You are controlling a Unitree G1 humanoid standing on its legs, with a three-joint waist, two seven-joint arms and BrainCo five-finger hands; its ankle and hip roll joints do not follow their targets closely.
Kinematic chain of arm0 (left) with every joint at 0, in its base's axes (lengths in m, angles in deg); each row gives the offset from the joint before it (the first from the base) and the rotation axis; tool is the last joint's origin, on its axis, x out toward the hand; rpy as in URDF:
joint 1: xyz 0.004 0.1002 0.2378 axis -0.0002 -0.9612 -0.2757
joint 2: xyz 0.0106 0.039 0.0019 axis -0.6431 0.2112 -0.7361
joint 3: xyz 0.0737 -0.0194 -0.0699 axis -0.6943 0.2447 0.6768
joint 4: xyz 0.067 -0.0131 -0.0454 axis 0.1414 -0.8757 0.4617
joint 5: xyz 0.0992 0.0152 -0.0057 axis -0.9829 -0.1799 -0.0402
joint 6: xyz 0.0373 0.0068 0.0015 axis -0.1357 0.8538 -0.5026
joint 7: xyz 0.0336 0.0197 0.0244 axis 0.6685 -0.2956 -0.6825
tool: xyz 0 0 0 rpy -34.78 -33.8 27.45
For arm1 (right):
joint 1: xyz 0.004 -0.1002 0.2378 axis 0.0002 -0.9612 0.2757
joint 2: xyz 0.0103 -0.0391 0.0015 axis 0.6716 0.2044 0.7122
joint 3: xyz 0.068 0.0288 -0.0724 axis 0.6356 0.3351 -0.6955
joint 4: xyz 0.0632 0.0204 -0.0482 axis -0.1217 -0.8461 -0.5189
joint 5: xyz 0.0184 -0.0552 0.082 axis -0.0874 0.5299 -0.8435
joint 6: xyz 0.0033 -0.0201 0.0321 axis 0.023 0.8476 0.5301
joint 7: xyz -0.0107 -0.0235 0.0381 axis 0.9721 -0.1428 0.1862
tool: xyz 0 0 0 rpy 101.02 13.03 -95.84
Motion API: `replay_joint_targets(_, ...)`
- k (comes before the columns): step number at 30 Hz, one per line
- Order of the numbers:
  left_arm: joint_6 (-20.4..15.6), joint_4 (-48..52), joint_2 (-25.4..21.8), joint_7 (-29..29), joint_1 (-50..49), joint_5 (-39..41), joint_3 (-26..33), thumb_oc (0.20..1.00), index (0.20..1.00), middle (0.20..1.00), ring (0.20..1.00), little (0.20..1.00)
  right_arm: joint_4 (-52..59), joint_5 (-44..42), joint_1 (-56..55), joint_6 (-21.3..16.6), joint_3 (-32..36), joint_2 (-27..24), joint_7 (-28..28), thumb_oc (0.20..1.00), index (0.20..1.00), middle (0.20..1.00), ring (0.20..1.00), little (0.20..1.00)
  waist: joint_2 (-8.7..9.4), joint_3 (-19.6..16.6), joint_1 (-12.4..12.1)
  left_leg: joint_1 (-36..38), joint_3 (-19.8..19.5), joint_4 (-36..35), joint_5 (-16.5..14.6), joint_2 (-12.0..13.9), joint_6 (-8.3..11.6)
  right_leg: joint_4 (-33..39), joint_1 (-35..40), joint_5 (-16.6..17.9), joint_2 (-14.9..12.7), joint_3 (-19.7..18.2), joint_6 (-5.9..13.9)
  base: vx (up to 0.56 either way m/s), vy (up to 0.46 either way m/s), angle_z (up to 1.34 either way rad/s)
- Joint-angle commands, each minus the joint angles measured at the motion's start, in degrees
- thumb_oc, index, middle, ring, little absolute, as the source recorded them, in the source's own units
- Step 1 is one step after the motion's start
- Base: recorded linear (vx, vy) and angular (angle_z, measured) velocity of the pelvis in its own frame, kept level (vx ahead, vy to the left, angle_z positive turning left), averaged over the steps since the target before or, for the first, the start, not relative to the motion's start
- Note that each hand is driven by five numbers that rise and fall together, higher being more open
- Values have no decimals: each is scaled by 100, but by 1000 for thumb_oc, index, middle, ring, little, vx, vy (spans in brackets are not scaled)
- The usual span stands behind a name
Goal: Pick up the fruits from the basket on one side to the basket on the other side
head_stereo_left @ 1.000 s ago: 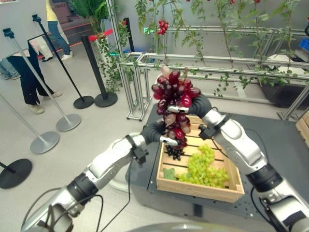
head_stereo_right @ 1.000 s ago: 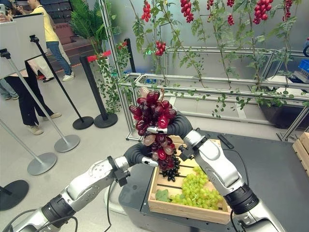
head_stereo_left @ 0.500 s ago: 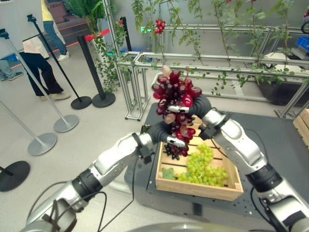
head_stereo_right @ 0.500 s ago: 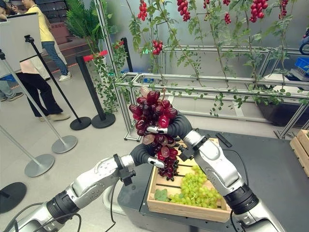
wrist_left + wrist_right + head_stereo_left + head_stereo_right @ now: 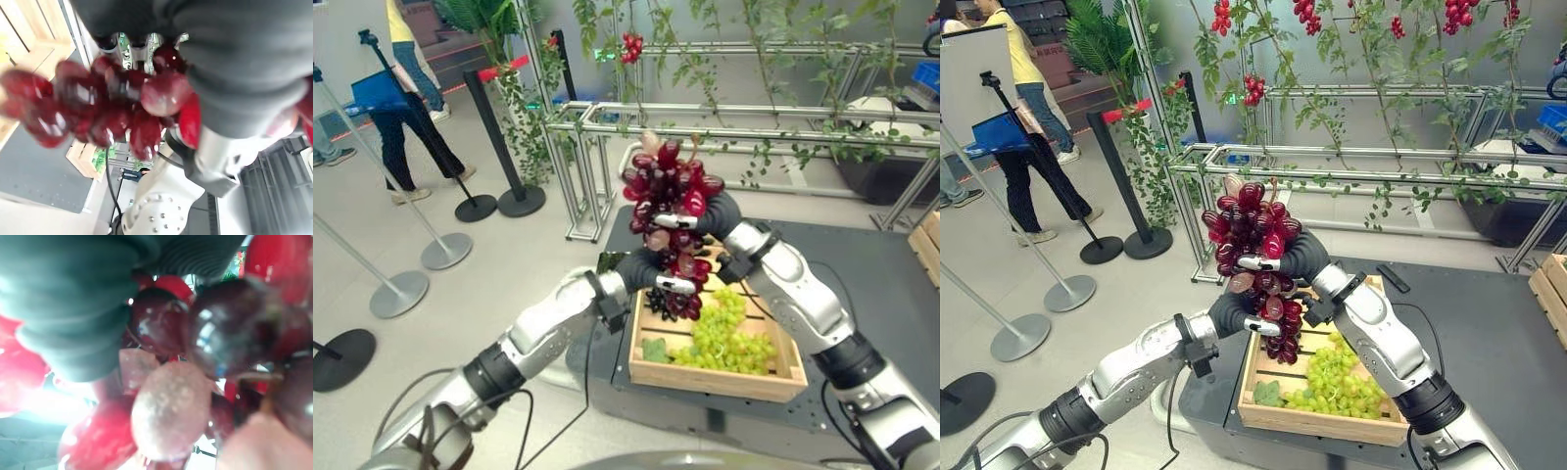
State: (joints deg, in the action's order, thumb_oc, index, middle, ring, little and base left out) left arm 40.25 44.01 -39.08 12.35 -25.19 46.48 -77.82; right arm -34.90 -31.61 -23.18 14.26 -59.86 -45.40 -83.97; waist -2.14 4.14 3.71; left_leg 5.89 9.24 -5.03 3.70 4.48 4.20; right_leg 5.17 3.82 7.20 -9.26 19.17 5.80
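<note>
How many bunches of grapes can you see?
3. The red bunch is held up by the right hand while the left closes on it, a green bunch lies in the wooden crate, and a dark bunch peeks behind the red; more may be hidden.

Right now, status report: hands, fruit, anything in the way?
Hands on the red grape bunch: right hand shut, upper, left hand still closing, lower. Bunch held above the wooden slatted crate; green grapes inside. No obstruction seen.
</note>
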Motion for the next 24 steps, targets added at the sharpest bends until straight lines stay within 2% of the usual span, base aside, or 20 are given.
replay_joint_targets(1,-238,56,167,56,289,255,1,200,200,200,200,200,435,-448,691,-401,165,198,12,200,200,200,200,200,221,-86,-35,120,-72,85,-429,-269,-315,-511,64,-412,-49,91,332,0,0,0)
replay_joint_targets(21,-347,21,248,134,-232,269,383,200,200,200,200,200,370,-528,571,-409,187,248,-90,200,200,200,200,200,347,-114,-144,91,-183,76,-428,-318,-345,-533,78,-383,-98,152,359,-4,10,1)
replay_joint_targets(22,-363,70,195,160,-322,247,436,200,200,200,200,200,337,-597,529,-391,202,273,-93,278,278,278,278,278,362,-100,-208,54,-255,70,-410,-348,-353,-553,78,-372,-137,214,369,-23,59,7)
replay_joint_targets(23,-374,104,157,171,-363,234,487,200,200,200,200,200,354,-614,494,-385,197,276,-106,1000,1000,1000,1000,1000,371,-99,-235,30,-295,69,-401,-366,-358,-564,78,-363,-158,258,374,-33,86,10)
replay_joint_targets(24,-392,119,128,184,-412,198,533,200,200,200,200,200,378,-621,453,-379,204,276,-118,1000,1000,1000,1000,1000,378,-93,-268,3,-348,63,-393,-392,-367,-575,79,-351,-187,303,383,-21,86,15)
